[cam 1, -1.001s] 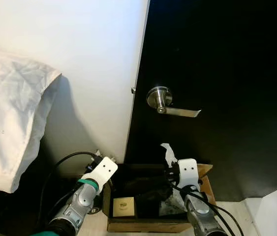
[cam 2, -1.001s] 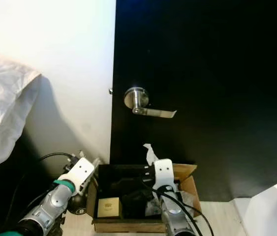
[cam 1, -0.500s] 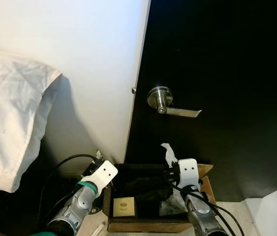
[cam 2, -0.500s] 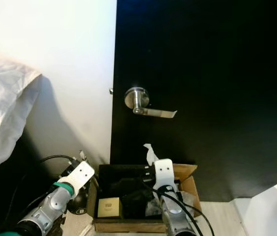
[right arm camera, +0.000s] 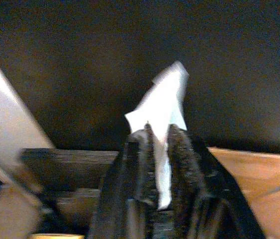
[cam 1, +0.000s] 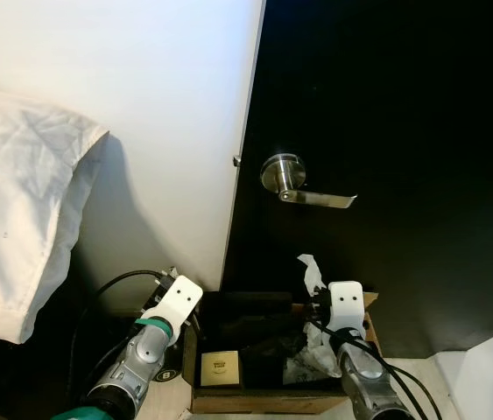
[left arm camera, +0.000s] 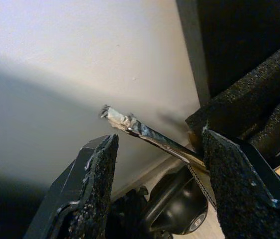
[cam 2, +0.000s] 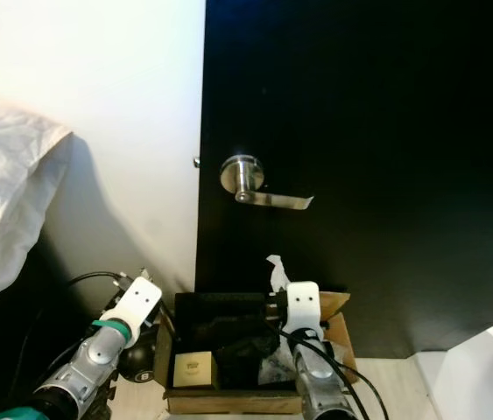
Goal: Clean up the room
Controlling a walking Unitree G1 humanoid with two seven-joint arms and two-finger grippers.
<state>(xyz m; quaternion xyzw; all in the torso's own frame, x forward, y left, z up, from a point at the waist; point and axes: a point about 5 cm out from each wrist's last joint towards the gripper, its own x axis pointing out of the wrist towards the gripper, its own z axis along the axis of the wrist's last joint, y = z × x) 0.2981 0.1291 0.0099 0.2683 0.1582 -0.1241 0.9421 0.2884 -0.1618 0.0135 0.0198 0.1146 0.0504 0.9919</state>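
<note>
Pinching a white tissue [right arm camera: 162, 107], your right gripper [right arm camera: 159, 149] holds it just above the cardboard box [cam 1: 364, 328] by the black door [cam 1: 404, 131]. Your left gripper [left arm camera: 157, 164] hangs open near the wall [cam 1: 141, 87], with a thin foil strip [left arm camera: 140, 130] between its fingers.

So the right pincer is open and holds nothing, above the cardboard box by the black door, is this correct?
Not quite. The right pincer is shut on a scrap of white paper, as the right wrist view shows: the two fingers pinch the strip between them. The rest holds: it is above the cardboard box by the black door.
</note>
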